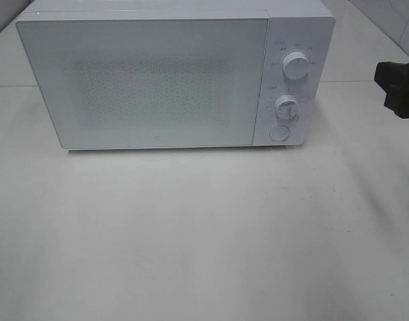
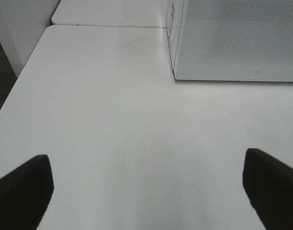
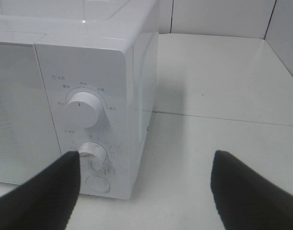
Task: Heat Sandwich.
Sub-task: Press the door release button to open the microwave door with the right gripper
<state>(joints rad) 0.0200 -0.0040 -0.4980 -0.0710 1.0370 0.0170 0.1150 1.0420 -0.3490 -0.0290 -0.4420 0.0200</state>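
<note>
1. First, nearest the robot lies bare white worktop (image 1: 204, 234); no sandwich and no plate shows on it in any view.
2. Over the worktop's left part hang the left jaws, spread wide with only tabletop between them. The microwave oven (image 2: 237, 43) shows its left front corner ahead of them and toward the robot's right, well apart.
3. The right jaws are also released and empty. In the high view the right arm (image 1: 397, 87) shows only as a black block at the right edge, off the oven's right side and not touching it.
4. The relation that counts is that the control panel lies toward the robot's left from the right jaws and a little ahead.
   - In the right wrist view the lower dial (image 3: 94, 154) sits just beside the inner finger (image 3: 41, 191), not between the jaws.
   - The upper dial (image 3: 83, 109) is above the lower one on the panel and the round button (image 3: 97, 183) is below it.
5. Each dial's axis points straight out of the front face toward the robot, so I judge the jaws would have to shift inward and meet a dial head-on.
6. The right arm is much nearer the panel than the left.
7. Farther back, the door (image 1: 151, 83) is shut, its long side running left to right, and its speckled screen hides the inside. The sandwich is not visible; whether it sits inside I cannot tell.
</note>
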